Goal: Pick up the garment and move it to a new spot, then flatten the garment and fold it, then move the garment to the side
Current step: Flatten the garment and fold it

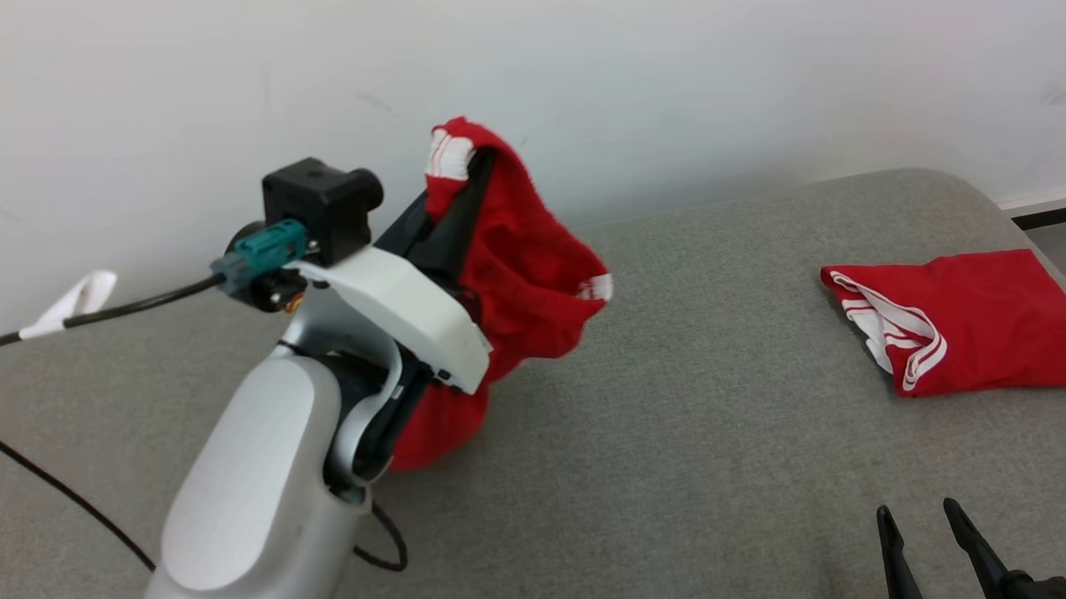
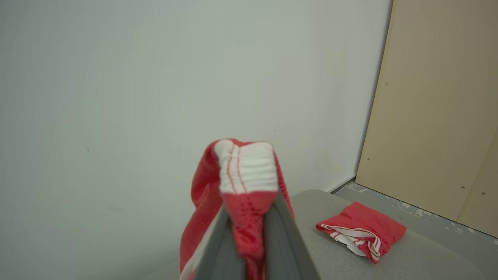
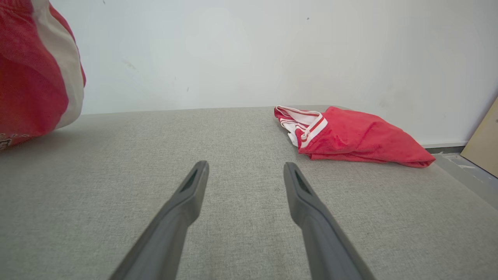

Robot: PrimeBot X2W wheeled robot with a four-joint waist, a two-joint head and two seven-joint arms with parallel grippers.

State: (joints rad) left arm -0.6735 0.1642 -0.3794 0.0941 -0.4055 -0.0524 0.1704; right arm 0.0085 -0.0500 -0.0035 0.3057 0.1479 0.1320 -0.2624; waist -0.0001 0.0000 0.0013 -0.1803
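L hand [image 2: 249,206] clamped on red garment [image 1: 532,282], held above grey table [image 1: 724,435]. R hand [image 3: 245,171] open, low over table.

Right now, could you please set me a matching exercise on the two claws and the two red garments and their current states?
Things:
1 left claw
2 right claw
3 hanging red garment
4 folded red garment

States:
A lying on the grey table
B open and empty
C shut on cloth
D held up by its white-striped band

Pairs: 1-C, 2-B, 3-D, 4-A
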